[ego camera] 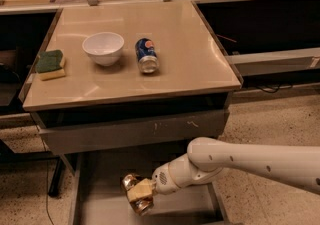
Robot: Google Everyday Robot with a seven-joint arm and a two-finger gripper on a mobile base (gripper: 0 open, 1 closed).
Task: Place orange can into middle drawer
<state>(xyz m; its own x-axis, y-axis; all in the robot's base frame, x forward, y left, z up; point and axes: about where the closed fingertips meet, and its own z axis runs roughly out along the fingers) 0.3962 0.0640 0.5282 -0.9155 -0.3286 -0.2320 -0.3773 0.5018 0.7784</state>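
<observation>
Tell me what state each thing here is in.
end effector: shut on the orange can, above the middle drawer
orange can: gripped, tilted
middle drawer: pulled open
upper drawer: shut
blue can: lying on its side
bowl: upright
sponge: flat, green side up

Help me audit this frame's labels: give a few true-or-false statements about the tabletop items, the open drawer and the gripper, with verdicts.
1. The gripper hangs over the open, shallow grey metal middle drawer, jaws shut on the shiny orange-gold soda can. True.
2. The blue soda can stands upright on the beige tabletop. False: it lies on its side.
3. The white bowl sits between the green-and-yellow sponge and the blue soda can. True.
4. The sponge rests inside the bowl. False: it lies on the tabletop, apart from the bowl.
</observation>
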